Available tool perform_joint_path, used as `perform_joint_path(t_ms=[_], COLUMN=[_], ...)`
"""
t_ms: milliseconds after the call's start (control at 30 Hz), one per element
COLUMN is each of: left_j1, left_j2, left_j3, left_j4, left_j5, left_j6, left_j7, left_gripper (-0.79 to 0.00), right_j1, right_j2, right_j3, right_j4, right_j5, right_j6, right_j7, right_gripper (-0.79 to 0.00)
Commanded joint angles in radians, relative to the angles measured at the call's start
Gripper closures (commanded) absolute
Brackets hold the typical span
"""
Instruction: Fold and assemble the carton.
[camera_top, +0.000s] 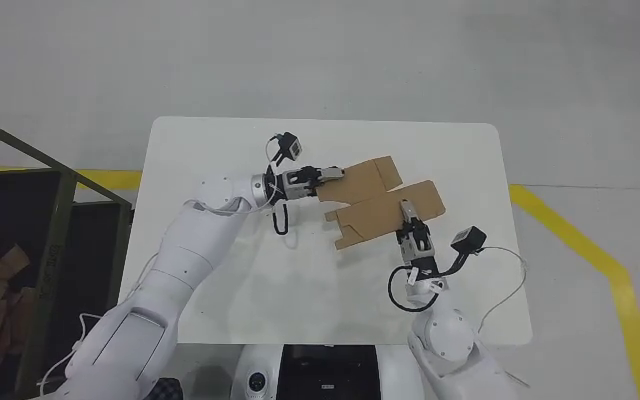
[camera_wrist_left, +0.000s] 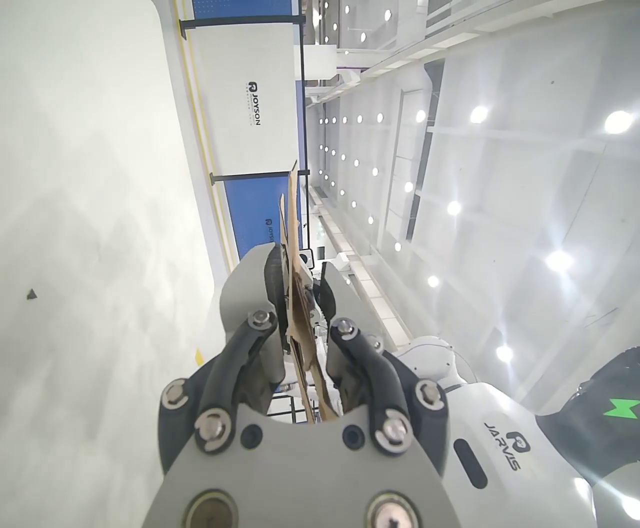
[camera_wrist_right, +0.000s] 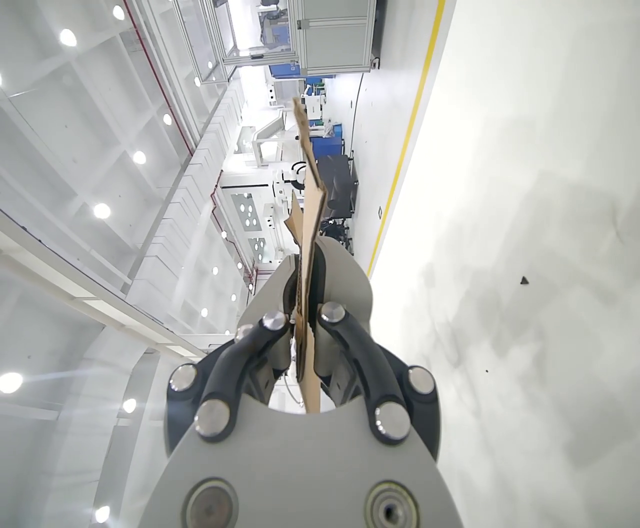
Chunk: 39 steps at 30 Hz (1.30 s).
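top view: flattish carton, aloft

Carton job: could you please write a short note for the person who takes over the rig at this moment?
Left gripper: fingers opening around the carton, at the edge on its own side.
Right gripper: fingers shut on the carton's near edge.
Carton: looks collapsed flat, over the middle of the table. It is clear of the table.
Done: the right arm grips the carton.
Left: open it into a box shape, fold the flaps, finish assembly.
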Motion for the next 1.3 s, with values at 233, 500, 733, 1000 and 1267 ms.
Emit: perform_joint_path(t_ms=[233,500,733,1000,1267], left_j1=[0.029,0.032,0.034,0.044,0.050], left_j2=[0.005,0.006,0.006,0.010,0.015], left_j3=[-0.019,-0.024,-0.035,-0.049,-0.057], left_j4=[-0.048,-0.056,-0.072,-0.104,-0.125], left_j5=[-0.008,0.002,-0.010,-0.009,0.017], left_j6=[0.013,0.033,0.032,0.047,0.069], left_j7=[0.002,-0.002,0.000,-0.006,-0.001], left_gripper=[-0.785,-0.231,-0.197,-0.206,-0.240], right_j1=[0.008,0.014,0.014,0.024,0.031], right_j2=[-0.008,-0.017,-0.023,-0.031,-0.039], right_j3=[0.007,0.003,0.010,0.008,0.015], right_j4=[0.005,0.020,0.033,0.062,0.082], right_j5=[-0.002,-0.020,-0.032,-0.052,-0.060], right_j6=[0.012,0.015,0.013,0.016,0.013], right_j7=[-0.007,-0.041,-0.058,-0.073,-0.085], right_gripper=[0.000,0.000,0.000,0.000,0.000])
